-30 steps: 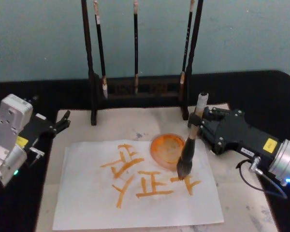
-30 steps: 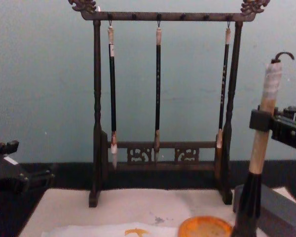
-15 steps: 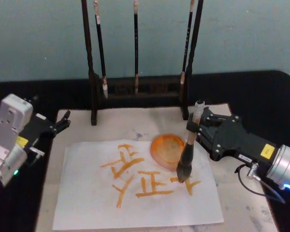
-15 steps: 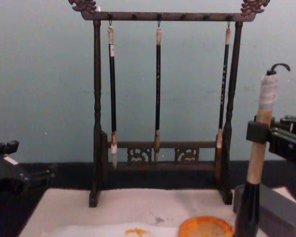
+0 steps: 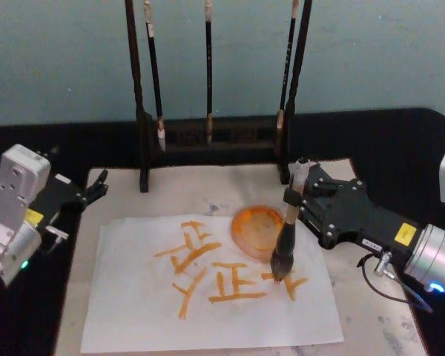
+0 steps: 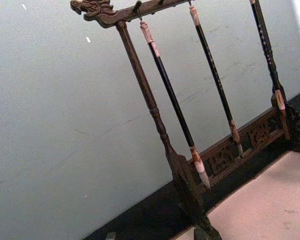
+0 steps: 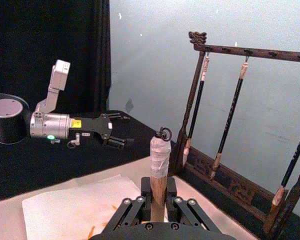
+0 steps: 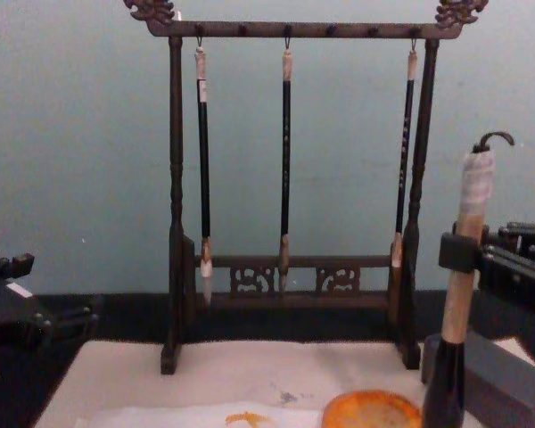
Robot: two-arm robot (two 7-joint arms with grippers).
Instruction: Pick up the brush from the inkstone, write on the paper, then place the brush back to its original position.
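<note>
The brush (image 5: 285, 245) stands almost upright over the paper (image 5: 133, 311), its dark bristle tip on the rightmost orange stroke (image 5: 289, 282). My right gripper (image 5: 291, 194) is shut on its tan handle below the white-wrapped end (image 8: 475, 183); the right wrist view shows the fingers (image 7: 138, 202) clamping the handle (image 7: 158, 192). A dark grey block (image 8: 504, 379), apparently the inkstone, lies under that gripper. The paper carries several orange strokes. My left gripper (image 5: 98, 185) is parked at the left table edge, open and holding nothing, also seen as the left gripper (image 7: 114, 131) across the table.
A round orange dish (image 5: 256, 228) sits on the paper's far edge, just left of the brush. A dark wooden rack (image 5: 219, 133) with three thin hanging brushes stands at the back. A cream mat (image 5: 371, 319) lies under the paper; black cloth (image 5: 400, 148) surrounds it.
My right gripper has sunk lower and drifted slightly left with the brush, bringing the bristle tip down onto the orange stroke. The left arm has not moved.
</note>
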